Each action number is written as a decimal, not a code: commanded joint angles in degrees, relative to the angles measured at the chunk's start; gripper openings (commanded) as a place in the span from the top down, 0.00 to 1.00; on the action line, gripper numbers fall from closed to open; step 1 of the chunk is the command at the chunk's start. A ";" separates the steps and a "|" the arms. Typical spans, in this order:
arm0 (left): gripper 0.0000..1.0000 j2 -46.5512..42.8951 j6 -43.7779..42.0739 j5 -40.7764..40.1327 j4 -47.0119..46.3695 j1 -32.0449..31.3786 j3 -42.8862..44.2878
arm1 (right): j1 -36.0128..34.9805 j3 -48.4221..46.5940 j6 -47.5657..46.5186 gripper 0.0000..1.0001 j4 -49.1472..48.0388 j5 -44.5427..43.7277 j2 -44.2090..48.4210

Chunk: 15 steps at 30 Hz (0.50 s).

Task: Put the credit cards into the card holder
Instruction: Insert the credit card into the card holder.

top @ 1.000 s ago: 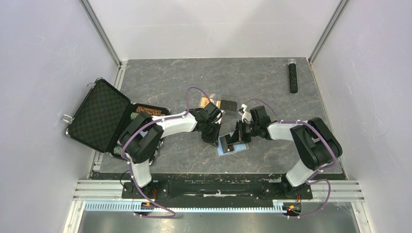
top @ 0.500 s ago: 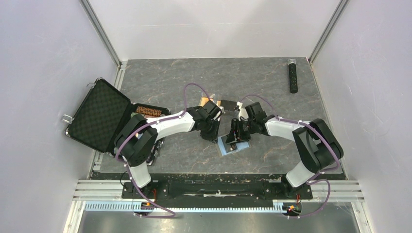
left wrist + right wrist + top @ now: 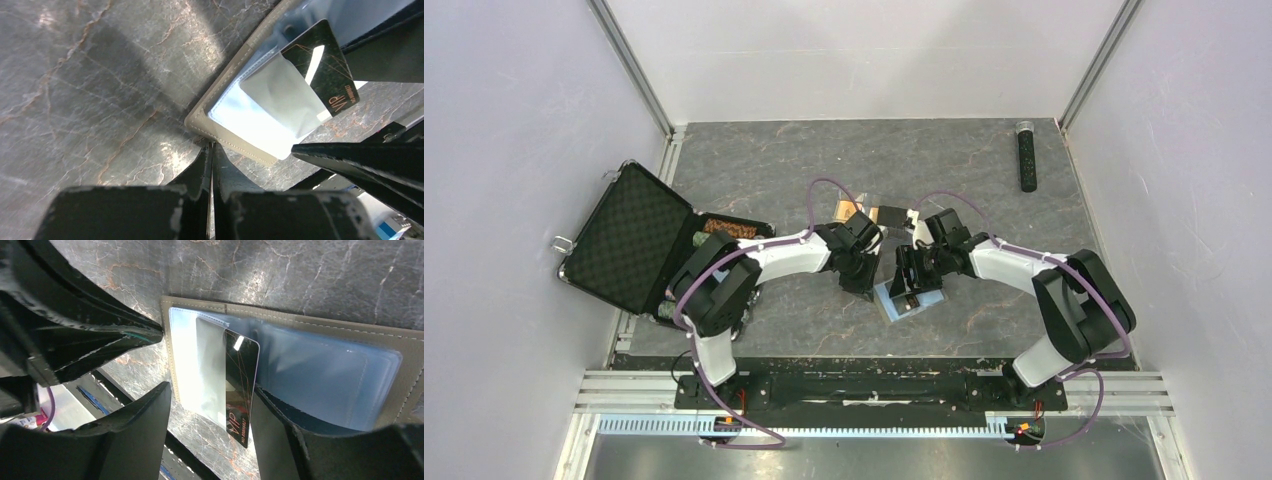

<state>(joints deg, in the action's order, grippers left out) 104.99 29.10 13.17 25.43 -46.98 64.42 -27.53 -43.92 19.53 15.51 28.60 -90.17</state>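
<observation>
The card holder (image 3: 914, 305) lies open on the table, taupe outside (image 3: 227, 137) and light blue inside (image 3: 320, 370). One credit card (image 3: 242, 390), dark with orange-gold lines and "VIP", sticks halfway out of a clear sleeve (image 3: 327, 65). My right gripper (image 3: 210, 410) is open, its fingers (image 3: 280, 435) on either side of that card without pinching it. My left gripper (image 3: 210, 149) is shut, its tips at the wallet's stitched edge near a corner, with nothing visible between them. More orange cards (image 3: 851, 209) lie behind the left arm.
An open black poker-chip case (image 3: 629, 240) stands at the left edge. A small dark box (image 3: 892, 216) sits beside the orange cards. A black cylinder (image 3: 1027, 155) lies at the back right. Both wrists crowd close together over the wallet.
My right gripper has gone from shut to open, leaving the card resting in the sleeve. The right wrist has shifted slightly left. The left gripper stays pressed at the wallet's edge.
</observation>
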 commanded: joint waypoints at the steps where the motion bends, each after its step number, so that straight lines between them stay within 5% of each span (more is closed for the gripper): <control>1: 0.98 2.21 -0.46 3.85 -3.51 -0.03 0.07 | -0.07 0.38 -3.02 0.41 3.59 -3.95 0.51; 15: 0.98 5.27 -0.12 5.78 -4.43 -0.09 1.96 | -1.56 -0.33 -0.30 0.59 1.37 5.66 -2.58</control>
<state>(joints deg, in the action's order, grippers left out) 107.59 29.15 18.37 23.97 -46.52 65.04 -27.40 -43.86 18.41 17.04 29.50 -91.02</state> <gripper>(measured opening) 0.029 0.411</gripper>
